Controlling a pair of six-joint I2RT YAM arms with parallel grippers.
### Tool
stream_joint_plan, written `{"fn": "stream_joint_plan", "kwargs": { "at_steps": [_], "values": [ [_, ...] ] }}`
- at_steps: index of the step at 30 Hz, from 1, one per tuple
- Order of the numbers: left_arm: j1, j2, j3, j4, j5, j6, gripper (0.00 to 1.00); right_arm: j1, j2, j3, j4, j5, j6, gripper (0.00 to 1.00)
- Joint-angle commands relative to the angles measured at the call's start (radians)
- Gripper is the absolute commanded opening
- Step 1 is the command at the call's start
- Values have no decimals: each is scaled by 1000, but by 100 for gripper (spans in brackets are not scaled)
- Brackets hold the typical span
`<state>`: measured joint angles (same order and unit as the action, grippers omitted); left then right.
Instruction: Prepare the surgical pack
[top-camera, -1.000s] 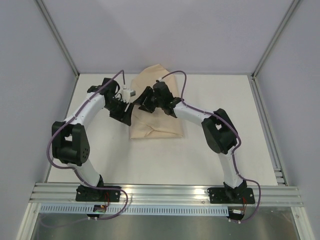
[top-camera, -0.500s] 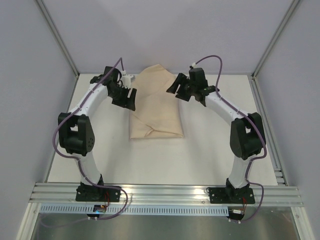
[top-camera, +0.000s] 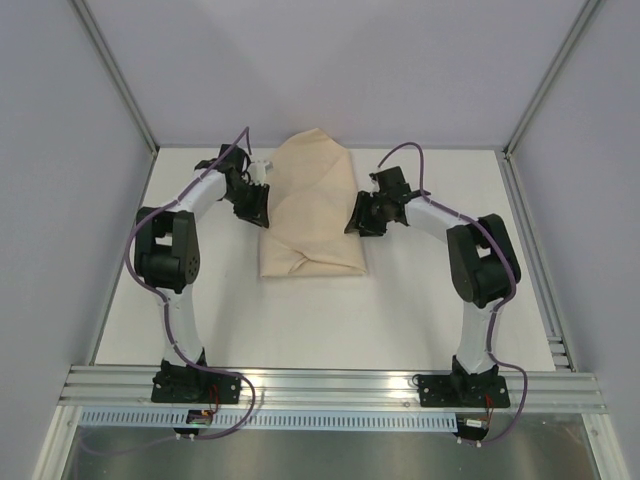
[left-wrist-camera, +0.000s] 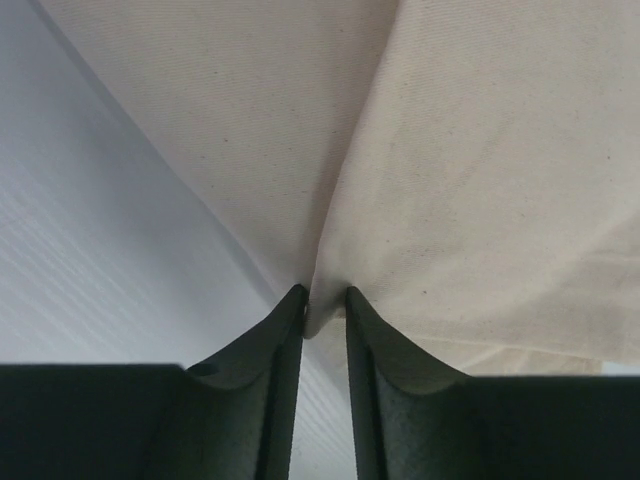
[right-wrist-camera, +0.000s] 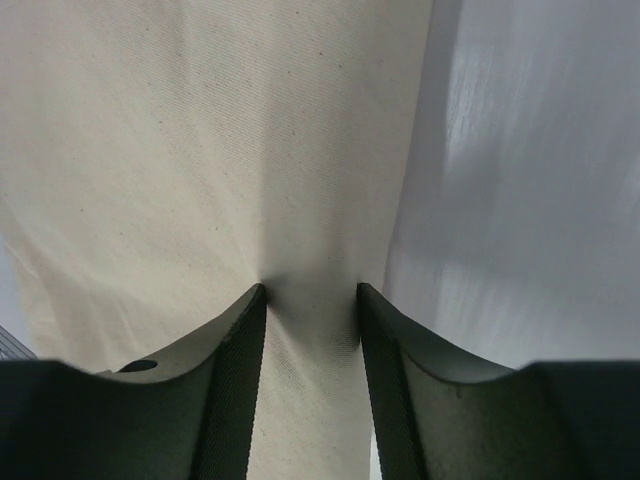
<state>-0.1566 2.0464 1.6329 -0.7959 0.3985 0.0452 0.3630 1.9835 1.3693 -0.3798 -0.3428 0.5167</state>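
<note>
While on cloth (top-camera: 310, 225) edges, 2 grippers (top-camera: 259, 211) (top-camera: 357, 222).

Tan cloth sheet (top-camera: 312, 215) folded into closed bundle, far end pointed, flat on table (top-camera: 430, 300).

The tan cloth sheet (right-wrist-camera: 190, 150) fills most of the view, with faint creases running down it. The right claw (right-wrist-camera: 310, 300) is closing on a fold of it. Both dark fingers (right-wrist-camera: 235, 380) press the cloth, which puckers at their tips. White worktop (right-wrist-camera: 520, 200) shows on the right, past the sheet's edge.
</note>
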Motion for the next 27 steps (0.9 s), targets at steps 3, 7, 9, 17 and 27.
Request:
{"fn": "stream_joint_plan", "kwargs": {
  "at_steps": [3,7,9,17,27],
  "values": [
    [5,9,-45,37,46,2,26,-4,5,-33,79,-71,-9,37],
    [5,-5,-88,38,49,18,5,-4,-23,-71,87,-78,-4,30],
    [5,-11,-102,29,51,31,0,-3,-46,-102,96,-85,-1,27],
    [-17,-121,-261,-28,92,102,0,1,-170,-236,94,-124,5,13],
    [-35,-336,-415,-150,105,189,22,14,-376,-424,7,-185,16,46]
  ]
}}
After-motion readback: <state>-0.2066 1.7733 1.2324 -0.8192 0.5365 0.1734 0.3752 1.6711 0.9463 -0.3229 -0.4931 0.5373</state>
